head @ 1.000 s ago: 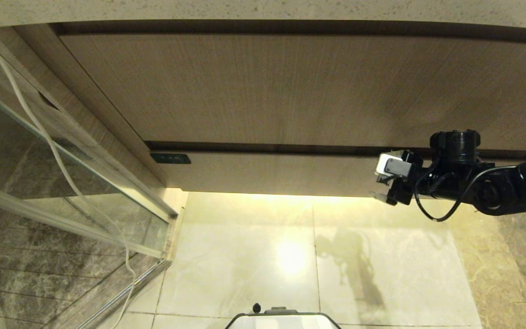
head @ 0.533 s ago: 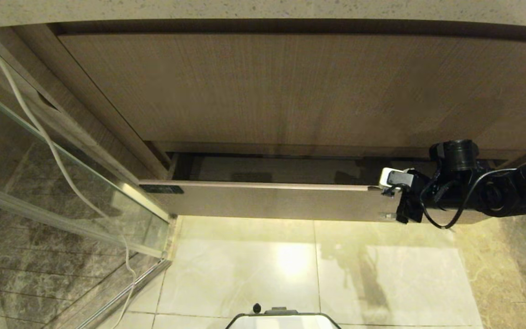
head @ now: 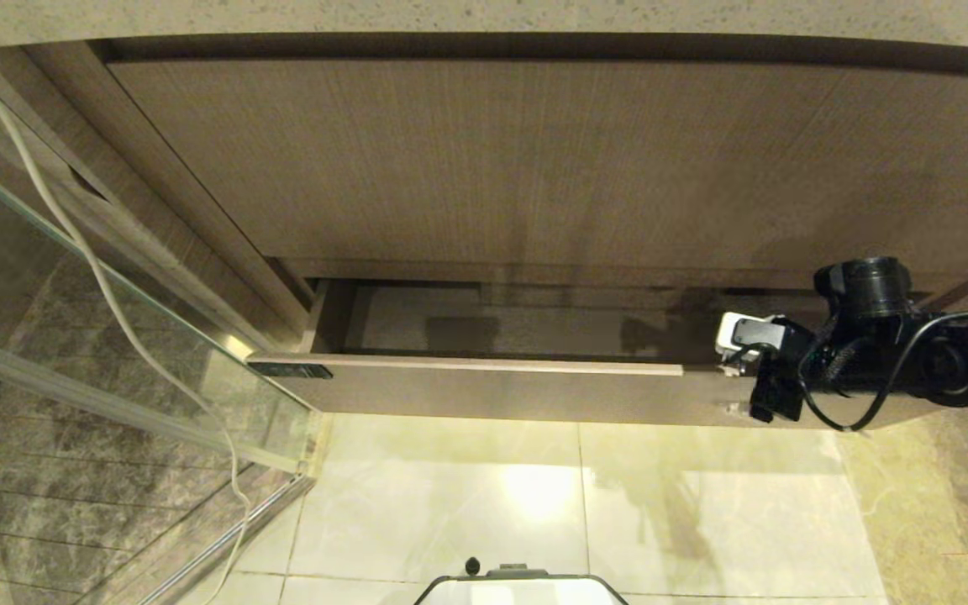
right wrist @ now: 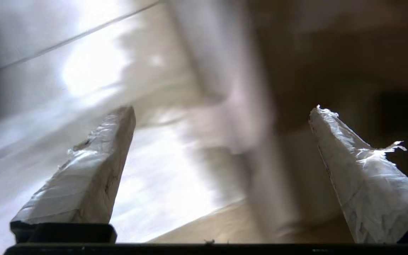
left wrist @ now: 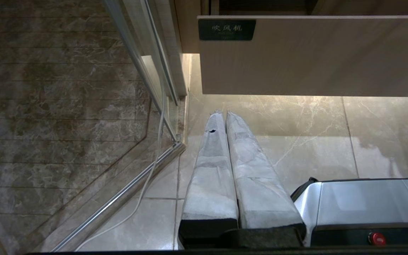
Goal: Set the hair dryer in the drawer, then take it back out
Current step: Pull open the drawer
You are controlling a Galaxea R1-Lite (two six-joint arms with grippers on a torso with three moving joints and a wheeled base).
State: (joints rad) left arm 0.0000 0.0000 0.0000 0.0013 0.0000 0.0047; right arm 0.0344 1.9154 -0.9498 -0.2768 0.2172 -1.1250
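- As seen from the head view, the drawer (head: 484, 391) stood partly pulled out beneath the taller wood-grain panel (head: 534, 160), its long axis running left to right across the cabinet. The right end effector (head: 744, 388) sat at the right end of the drawer's front panel, one finger above its top edge and one below, so it straddled the panel edge. Its fingers were spread wide. The hair dryer did not show anywhere in this view; the visible part of the drawer's inside held only shadow, and the floor (head: 534, 496) below carried nothing.
- In the left wrist view, the left end effector (left wrist: 225, 117) hung low over the floor tiles with its two wrapped fingers pressed together, in front of the drawer's left end and below its dark label plate (left wrist: 227, 29). No hair dryer appeared here either.
- In the right wrist view, the two wrapped fingers (right wrist: 83, 177) stood far apart with blurred wood grain between them, nothing pinched.
- By my judgement the right arm was the nearer one to the drawer, and the hair dryer's direction from it could not be told.
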